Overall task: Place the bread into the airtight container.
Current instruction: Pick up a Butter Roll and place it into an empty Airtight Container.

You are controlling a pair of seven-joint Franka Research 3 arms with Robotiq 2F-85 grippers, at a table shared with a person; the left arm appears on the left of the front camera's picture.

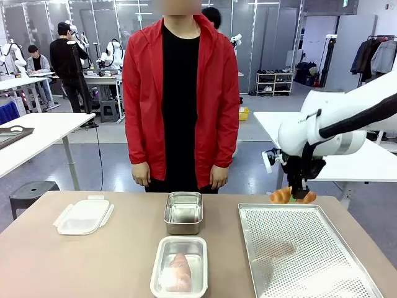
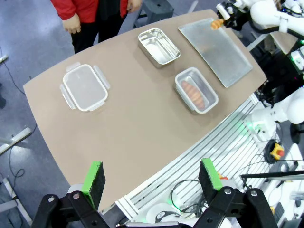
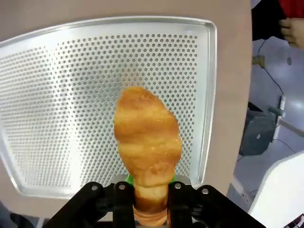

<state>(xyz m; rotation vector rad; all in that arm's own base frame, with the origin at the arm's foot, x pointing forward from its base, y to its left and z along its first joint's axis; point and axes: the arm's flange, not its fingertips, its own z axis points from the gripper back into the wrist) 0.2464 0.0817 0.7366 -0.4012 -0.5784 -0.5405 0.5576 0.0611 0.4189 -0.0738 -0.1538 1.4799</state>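
Evidently the right gripper (image 1: 299, 192), at frame right, is clamping the bread (image 1: 282, 196) around its middle, holding it clear of the tray (image 1: 310, 261) for carrying to the container (image 1: 183, 214).

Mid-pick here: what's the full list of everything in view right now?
croissant: one, golden brown, held over the tray's far end
second bread: one, orange-brown, inside the near container
near container: one, clear plastic, near middle of the table
far tin: one, silver, empty, just beyond the near container
container lid: one, clear white, left side of the table
perforated tray: one, silver, right side of the table
table: one, brown
person: one, red jacket over black, standing at the far side, hands down
right arm: one, white, jaws shut on the croissant
left jaws: one pair, black with green pads, open, empty, high above the table edge
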